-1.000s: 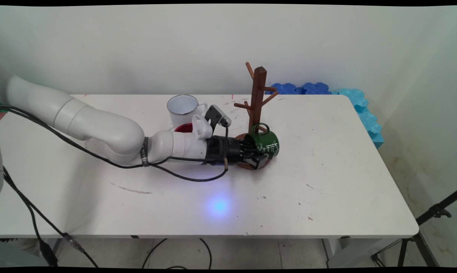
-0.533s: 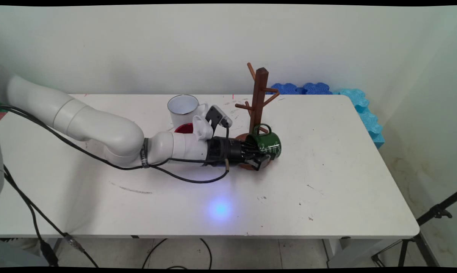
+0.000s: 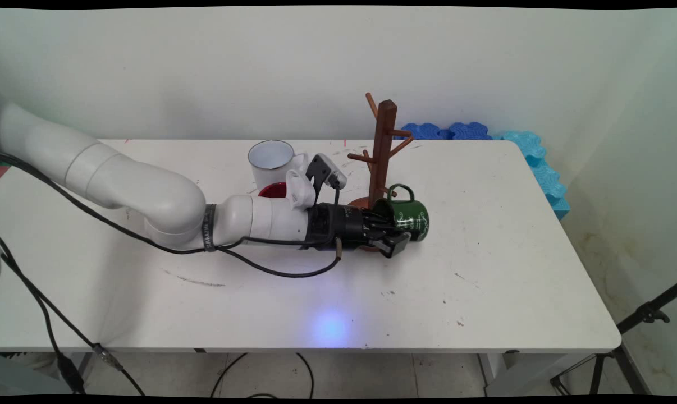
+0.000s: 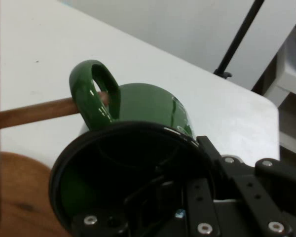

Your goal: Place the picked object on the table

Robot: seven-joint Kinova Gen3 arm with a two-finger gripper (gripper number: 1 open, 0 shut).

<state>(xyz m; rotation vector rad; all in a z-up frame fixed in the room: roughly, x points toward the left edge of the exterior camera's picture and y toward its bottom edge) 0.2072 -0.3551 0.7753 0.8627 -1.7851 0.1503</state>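
Black gripper (image 3: 397, 235) clamped on the glossy green enamel mug's (image 3: 410, 216) rim, mug tipped sideways just right of the wooden peg tree (image 3: 381, 147), looped handle with a round peg's tip through it.

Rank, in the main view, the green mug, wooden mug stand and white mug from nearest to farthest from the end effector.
1. green mug, held at the end effector.
2. wooden mug stand, just behind it.
3. white mug, farther back, to the picture's left.
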